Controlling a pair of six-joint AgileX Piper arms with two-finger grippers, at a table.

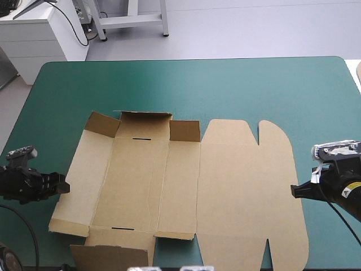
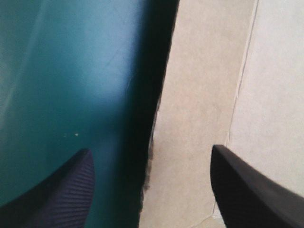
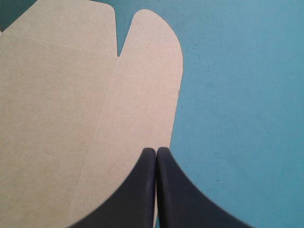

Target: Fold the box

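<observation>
Under left gripper (image 2: 151, 149), box (image 2: 199, 95) edge; opposite edge under right gripper (image 3: 156, 151).

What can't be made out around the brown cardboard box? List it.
- High view: the brown cardboard box is cut off by the bottom edge.
- Left wrist view: dark shadow beside the box's raised wall hides the gap beneath it.
- Right wrist view: the shut right gripper covers the box's edge; contact unclear.

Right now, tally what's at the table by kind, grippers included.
box: 1, brown, lid panel flat
Grippers: 2, left gripper with jaws open, right gripper with jaws shut
Total: 3
</observation>
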